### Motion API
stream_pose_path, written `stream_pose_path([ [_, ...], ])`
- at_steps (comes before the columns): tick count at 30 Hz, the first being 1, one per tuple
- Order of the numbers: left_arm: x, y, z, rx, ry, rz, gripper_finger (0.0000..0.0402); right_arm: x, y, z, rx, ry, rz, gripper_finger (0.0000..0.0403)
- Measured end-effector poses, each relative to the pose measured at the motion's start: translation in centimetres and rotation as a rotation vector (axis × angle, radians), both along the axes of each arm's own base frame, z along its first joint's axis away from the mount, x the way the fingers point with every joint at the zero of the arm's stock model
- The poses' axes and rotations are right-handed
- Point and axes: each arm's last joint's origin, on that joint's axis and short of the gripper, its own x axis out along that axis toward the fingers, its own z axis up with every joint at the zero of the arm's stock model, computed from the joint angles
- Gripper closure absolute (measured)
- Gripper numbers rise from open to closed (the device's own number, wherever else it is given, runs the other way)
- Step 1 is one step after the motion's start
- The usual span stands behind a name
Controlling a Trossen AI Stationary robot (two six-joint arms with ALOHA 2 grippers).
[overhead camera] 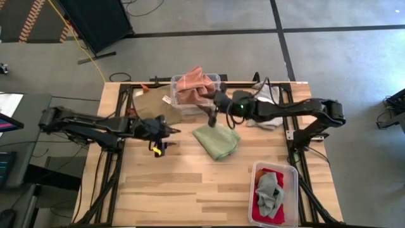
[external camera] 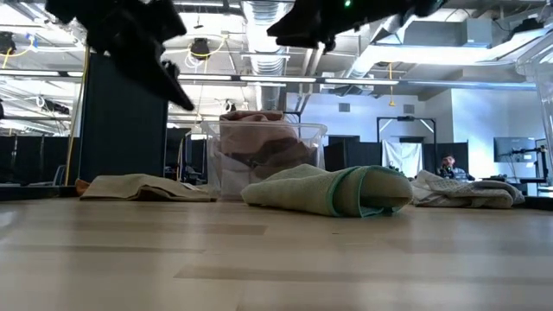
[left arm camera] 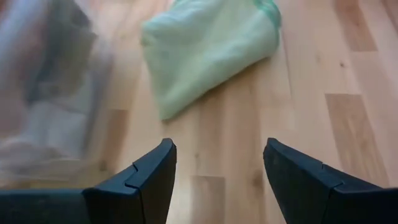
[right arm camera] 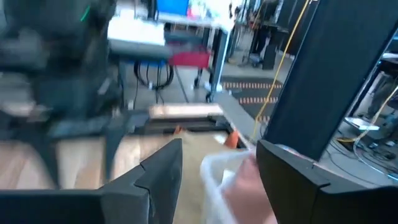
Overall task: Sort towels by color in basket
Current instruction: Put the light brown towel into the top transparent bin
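A light green towel [overhead camera: 216,140] lies flat in the middle of the table [overhead camera: 190,183], also seen in the low view [external camera: 333,191] and the left wrist view [left arm camera: 205,46]. A clear bin [overhead camera: 195,95] at the far edge holds pink and rust-orange towels [external camera: 259,138]. A second clear bin [overhead camera: 274,193] near the right front holds a grey towel on a red one. A tan towel [overhead camera: 152,104] lies left of the far bin, a pale towel [overhead camera: 269,107] right of it. My left gripper [left arm camera: 217,165] hovers open left of the green towel. My right gripper [right arm camera: 217,165] is open above the far bin's right side.
Bare wood fills the table's near left and middle. The far bin stands between both grippers at the far edge. Beyond the table are a dark cabinet [overhead camera: 98,22], cables on the floor and a person [external camera: 448,164] sitting far off in the room.
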Motion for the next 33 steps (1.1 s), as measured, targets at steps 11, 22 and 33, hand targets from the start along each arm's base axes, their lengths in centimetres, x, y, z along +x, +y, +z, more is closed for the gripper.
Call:
stream_pose_path([
  [11, -1.1, -1.4, -5.4, -0.069, -0.065, 0.010, 0.0171, 4.1, -8.5, -3.7, 0.112, -0.110, -0.061, 0.0170],
  [22, -1.6, -2.1, -6.5, -0.049, -0.087, -0.040, 0.0171, 7.8, -14.9, -6.0, 0.265, 0.012, -0.042, 0.0170],
  [33, -1.7, -2.4, -6.6, -0.045, -0.091, -0.054, 0.0171, 7.2, -17.7, -8.0, 0.478, 0.179, -0.149, 0.0170],
])
